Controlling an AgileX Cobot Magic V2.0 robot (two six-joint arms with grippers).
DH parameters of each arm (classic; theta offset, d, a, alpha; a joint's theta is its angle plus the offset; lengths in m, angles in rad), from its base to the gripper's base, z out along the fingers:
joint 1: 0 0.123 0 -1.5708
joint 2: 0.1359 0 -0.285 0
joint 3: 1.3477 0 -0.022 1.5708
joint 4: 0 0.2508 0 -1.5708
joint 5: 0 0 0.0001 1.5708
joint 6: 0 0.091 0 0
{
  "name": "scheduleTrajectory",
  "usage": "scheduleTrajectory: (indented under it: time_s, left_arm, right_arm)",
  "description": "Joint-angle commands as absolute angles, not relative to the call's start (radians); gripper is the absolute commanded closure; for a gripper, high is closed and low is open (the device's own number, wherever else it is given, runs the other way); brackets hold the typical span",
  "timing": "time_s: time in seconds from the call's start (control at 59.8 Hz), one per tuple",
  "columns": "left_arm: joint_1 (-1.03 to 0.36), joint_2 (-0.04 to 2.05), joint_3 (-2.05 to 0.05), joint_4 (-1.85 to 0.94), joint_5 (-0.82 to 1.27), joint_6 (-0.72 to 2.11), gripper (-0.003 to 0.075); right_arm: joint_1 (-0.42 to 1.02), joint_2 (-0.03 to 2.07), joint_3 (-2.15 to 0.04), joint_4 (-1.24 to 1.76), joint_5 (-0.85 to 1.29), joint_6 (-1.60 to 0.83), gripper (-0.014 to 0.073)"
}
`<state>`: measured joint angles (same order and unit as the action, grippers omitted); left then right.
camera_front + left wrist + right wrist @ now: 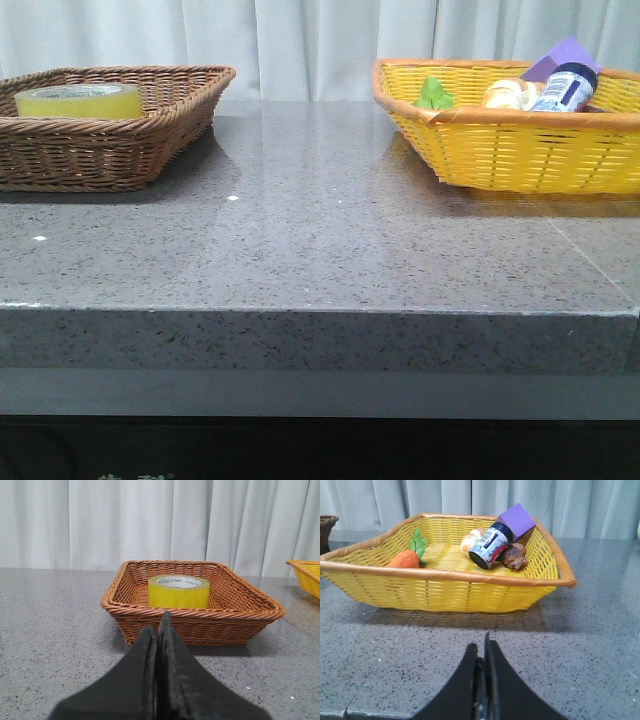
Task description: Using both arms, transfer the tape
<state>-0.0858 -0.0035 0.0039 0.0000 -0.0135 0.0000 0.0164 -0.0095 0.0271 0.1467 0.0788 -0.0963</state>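
From the front, the tape sat inside the brown basket on the shiny grey table, far from the yellow basket; a slippery roll could drop on the way. By the left wrist, the left end effector was pinched shut and empty, so it might bump the brown basket's rim. By the right wrist, the right end effector was shut too, near the yellow basket. White curtains hung behind.
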Motion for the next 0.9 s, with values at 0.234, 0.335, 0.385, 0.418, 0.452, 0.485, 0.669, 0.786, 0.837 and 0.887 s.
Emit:
scheduleTrajectory:
  time_s: [0.234,0.335,0.385,0.418,0.452,0.485,0.669,0.786,0.837,0.887]
  left_arm:
    - [-0.083,-0.022,0.010,0.000,-0.097,-0.011,0.0741]
    - [-0.083,-0.022,0.010,0.000,-0.097,-0.011,0.0741]
    - [-0.083,-0.022,0.010,0.000,-0.097,-0.011,0.0741]
    - [-0.083,-0.022,0.010,0.000,-0.097,-0.011,0.0741]
    - [-0.083,-0.022,0.010,0.000,-0.097,-0.011,0.0741]
    - [-0.083,-0.022,0.010,0.000,-0.097,-0.011,0.0741]
    - [-0.083,-0.022,0.010,0.000,-0.097,-0.011,0.0741]
    - [-0.083,-0.022,0.010,0.000,-0.097,-0.011,0.0741]
    - [-0.083,-0.022,0.010,0.000,-0.097,-0.011,0.0741]
    - [-0.083,-0.022,0.010,0.000,-0.097,-0.011,0.0741]
  right_arm:
    - [-0.008,-0.033,0.021,0.164,-0.006,-0.098,0.0662]
    - [-0.008,-0.033,0.021,0.164,-0.006,-0.098,0.0662]
    - [-0.008,-0.033,0.021,0.164,-0.006,-0.098,0.0662]
    - [-0.008,-0.033,0.021,0.164,-0.006,-0.098,0.0662]
    - [-0.008,-0.033,0.021,0.164,-0.006,-0.098,0.0662]
    - [-0.008,-0.033,0.021,0.164,-0.006,-0.098,0.0662]
    - [-0.008,-0.033,0.021,0.164,-0.006,-0.098,0.0662]
    - [-0.008,-0.033,0.021,0.164,-0.006,-0.098,0.0662]
    - [-0.008,-0.033,0.021,0.164,-0.006,-0.098,0.0662]
    - [-0.008,-0.033,0.021,0.164,-0.006,-0.098,0.0662]
